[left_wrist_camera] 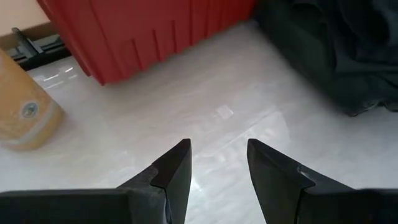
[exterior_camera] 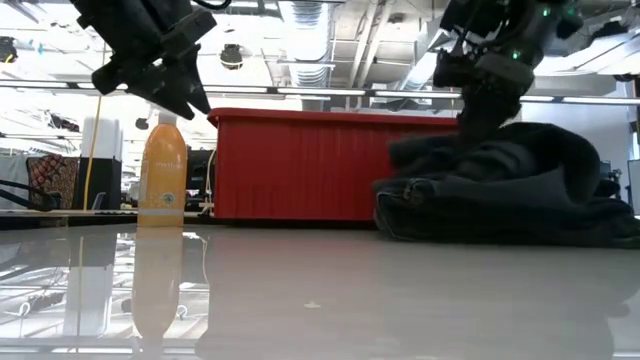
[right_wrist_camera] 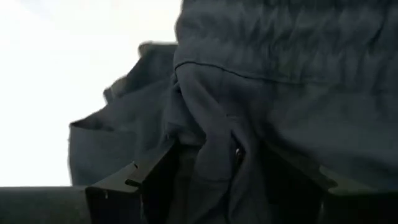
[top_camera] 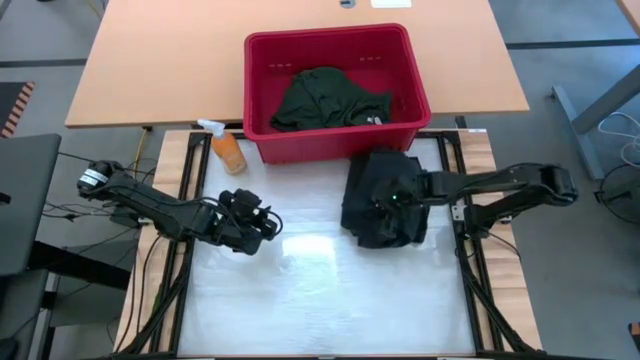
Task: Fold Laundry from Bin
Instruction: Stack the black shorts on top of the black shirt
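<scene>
The red bin (top_camera: pixel 262 92) stands at the table's far edge with a dark green garment (top_camera: pixel 325 100) lying inside it. A black garment (top_camera: pixel 365 218) lies in a roughly folded stack on the white table top, right of centre, just in front of the bin. My right gripper (top_camera: pixel 395 198) is open and set down into the top of that stack (right_wrist_camera: pixel 217 168). My left gripper (top_camera: pixel 270 225) hovers open above the bare table at the left (left_wrist_camera: pixel 217 155), with nothing between its fingers. My right gripper comes at the black stack from above, slanting down from the table's right side. A raised fold of the cloth (right_wrist_camera: pixel 211 143) stands between its open fingers (right_wrist_camera: pixel 149 177). The cloth hides the fingertips. The stack rests on the table.
An orange spray bottle (top_camera: pixel 228 150) stands upright by the bin's near left corner, just beyond my left gripper. Bare white table top (top_camera: pixel 320 290) stretches from the middle to the near edge. Black rails (top_camera: pixel 470 260) run along both sides of it.
</scene>
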You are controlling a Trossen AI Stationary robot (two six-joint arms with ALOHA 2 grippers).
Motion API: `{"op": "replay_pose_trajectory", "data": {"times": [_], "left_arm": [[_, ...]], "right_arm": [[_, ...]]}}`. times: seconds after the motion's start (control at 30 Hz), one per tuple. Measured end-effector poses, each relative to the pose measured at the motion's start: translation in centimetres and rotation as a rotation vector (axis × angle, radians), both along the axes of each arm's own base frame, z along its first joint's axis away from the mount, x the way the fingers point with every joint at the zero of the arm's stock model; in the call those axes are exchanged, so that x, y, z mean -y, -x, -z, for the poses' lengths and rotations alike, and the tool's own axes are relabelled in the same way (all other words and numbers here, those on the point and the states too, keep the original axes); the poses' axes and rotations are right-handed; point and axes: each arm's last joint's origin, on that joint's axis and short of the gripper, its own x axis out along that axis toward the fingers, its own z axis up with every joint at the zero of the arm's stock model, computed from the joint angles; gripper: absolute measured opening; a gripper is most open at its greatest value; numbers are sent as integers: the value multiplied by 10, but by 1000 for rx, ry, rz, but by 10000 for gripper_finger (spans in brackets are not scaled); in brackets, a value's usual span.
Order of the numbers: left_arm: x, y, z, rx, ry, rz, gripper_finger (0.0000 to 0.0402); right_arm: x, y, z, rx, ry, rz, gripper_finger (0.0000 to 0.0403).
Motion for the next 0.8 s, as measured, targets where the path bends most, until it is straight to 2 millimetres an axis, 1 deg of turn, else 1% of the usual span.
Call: {"op": "replay_pose_trajectory", "data": {"times": [0.1, 0.23, 0.3, 0.37, 0.43, 0.5, 0.53, 0.67, 0.8], "left_arm": [[-2, 0, 0, 4, -19, -12, 144], [-4, -2, -1, 15, -19, -24, 144], [-4, -2, -1, 18, -18, -24, 144], [-4, -2, -1, 15, -19, -21, 144], [-3, -2, -1, 11, -18, -16, 144], [-4, -2, -1, 14, -12, -20, 144], [-5, -2, -1, 19, -8, -28, 144], [-7, -3, 0, 27, 5, -49, 144], [-5, -6, 6, -42, 10, -8, 144]], "right_arm": [[2, 0, -18, 42, 23, -19, 255], [-1, -3, -44, 135, -46, -104, 255], [-2, -1, -57, 155, -60, -124, 255], [-2, 4, -69, 157, -42, -124, 255], [2, 7, -75, 164, 22, -69, 255], [10, 9, -75, 152, 98, 20, 255], [15, 10, -71, 137, 125, 62, 255], [35, 7, -48, 45, 134, 165, 255], [51, 3, -21, -39, 110, 227, 255]]}}
